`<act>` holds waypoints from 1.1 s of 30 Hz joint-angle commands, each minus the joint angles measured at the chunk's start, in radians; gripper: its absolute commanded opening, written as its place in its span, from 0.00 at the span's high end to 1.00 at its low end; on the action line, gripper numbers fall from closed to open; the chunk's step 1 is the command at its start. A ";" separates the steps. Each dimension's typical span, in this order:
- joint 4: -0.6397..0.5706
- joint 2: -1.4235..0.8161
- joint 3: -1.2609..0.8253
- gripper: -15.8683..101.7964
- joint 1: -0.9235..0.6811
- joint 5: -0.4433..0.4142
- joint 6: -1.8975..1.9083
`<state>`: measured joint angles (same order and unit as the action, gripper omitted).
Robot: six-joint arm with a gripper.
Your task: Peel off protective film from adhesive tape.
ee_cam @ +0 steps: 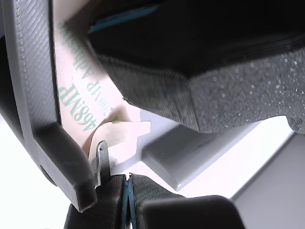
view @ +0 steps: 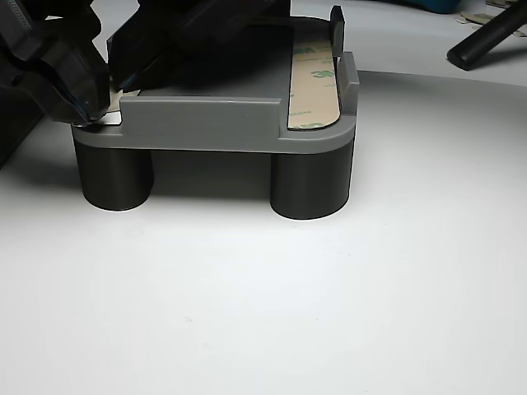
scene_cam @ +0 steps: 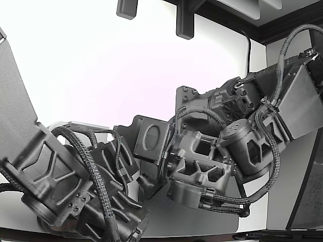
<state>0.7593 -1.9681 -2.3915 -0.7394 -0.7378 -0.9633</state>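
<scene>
In the exterior view 2 dark arms fill the frame: one arm point(scene_cam: 65, 186) slants down from the exterior view's left edge, the other arm point(scene_cam: 242, 131) leans in from the upper right, and their wrists meet low in the middle over a white table point(scene_cam: 101, 65). The gripper's fingertips are hidden there. In the other view the gripper point(view: 97, 105) reaches in from that view's left, angled down to the near left corner of a grey fixture point(view: 206, 123) standing on dark round legs point(view: 311, 185). Its tips sit pressed together on the pale edge of a film tab point(view: 123, 99) at that corner. The wrist view shows the same pinch close up: the protective film point(ee_cam: 78, 90), tan with green print, runs along the fixture's wall, and its curled end point(ee_cam: 126, 131) lifts off the surface beside a thin metal tip point(ee_cam: 101, 157). A second tape strip point(view: 314, 86) lies flat in the fixture's right channel in the other view, its long axis running from near to far, rounded end toward the camera.
</scene>
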 commanded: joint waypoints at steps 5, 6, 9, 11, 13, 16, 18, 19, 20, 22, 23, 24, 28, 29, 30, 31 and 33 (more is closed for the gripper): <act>-0.020 -0.015 0.014 0.95 0.008 -0.008 -0.012; -0.023 -0.015 0.014 0.95 0.008 -0.009 -0.014; -0.032 -0.015 0.009 0.95 0.008 -0.011 -0.017; -0.041 -0.014 0.008 0.95 0.011 -0.011 -0.021; -0.046 -0.012 0.008 0.95 0.012 -0.011 -0.026; -0.052 -0.009 0.011 0.95 0.014 -0.014 -0.035; -0.054 -0.008 0.012 0.95 0.014 -0.015 -0.040; -0.054 -0.008 0.012 0.95 0.015 -0.015 -0.040; -0.055 -0.008 0.012 0.95 0.015 -0.015 -0.041; -0.058 -0.008 0.011 0.95 0.017 -0.018 -0.043; -0.060 -0.008 0.009 0.95 0.017 -0.018 -0.044; -0.060 -0.008 0.009 0.95 0.017 -0.018 -0.044; -0.046 -0.015 0.008 0.95 0.018 -0.011 -0.029; -0.041 -0.021 0.005 0.95 0.018 -0.008 -0.023; -0.035 -0.023 0.003 0.95 0.018 -0.005 -0.018; -0.031 -0.025 0.003 0.95 0.018 -0.005 -0.015; -0.017 -0.025 0.009 0.95 0.018 0.000 -0.009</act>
<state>0.7348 -1.9681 -2.4053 -0.7378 -0.7409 -0.9771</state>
